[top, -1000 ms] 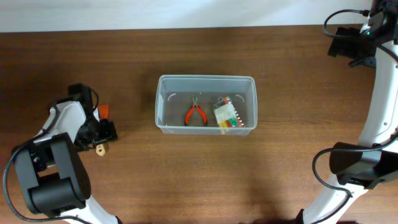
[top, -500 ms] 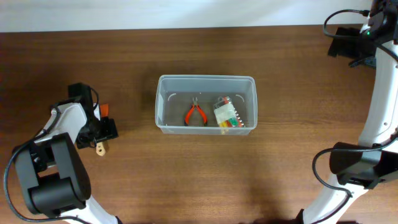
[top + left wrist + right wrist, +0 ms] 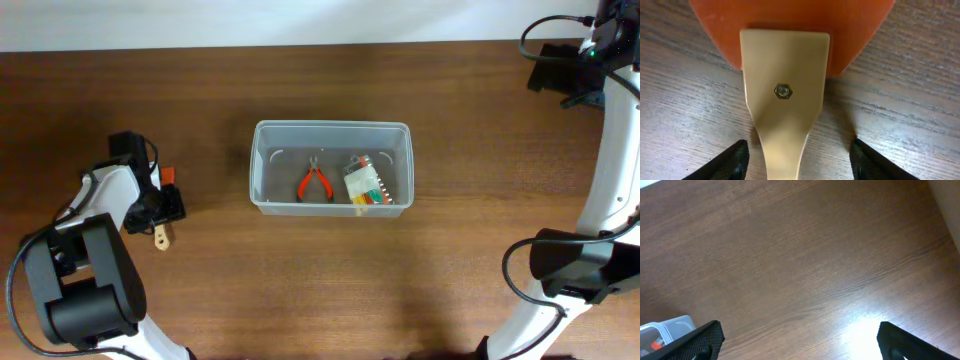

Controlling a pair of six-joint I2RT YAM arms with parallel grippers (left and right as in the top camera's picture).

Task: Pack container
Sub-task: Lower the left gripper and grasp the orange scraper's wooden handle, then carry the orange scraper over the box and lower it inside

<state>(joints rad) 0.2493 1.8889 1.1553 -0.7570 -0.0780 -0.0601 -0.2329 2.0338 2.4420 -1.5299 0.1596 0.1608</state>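
Observation:
The container [image 3: 330, 131], a clear lidless plastic bin, stands mid-table and holds red-handled pliers [image 3: 315, 184] and a small clear packet of coloured pieces [image 3: 364, 184]. A corner of it shows in the right wrist view [image 3: 667, 326]. A scraper with an orange blade [image 3: 790, 30] and a tan handle [image 3: 784, 105] lies flat on the wood at the far left [image 3: 163, 236]. My left gripper [image 3: 799, 160] is open, low over it, one finger on each side of the handle. My right gripper [image 3: 797, 342] is open and empty above bare wood at the far right back.
The brown wooden table [image 3: 330, 280] ends at a white wall along the back. The left arm's base [image 3: 85, 285] and the right arm's base [image 3: 570, 270] stand near the front corners.
The left gripper has shifted slightly toward the back over the scraper. The right arm and the container have not moved.

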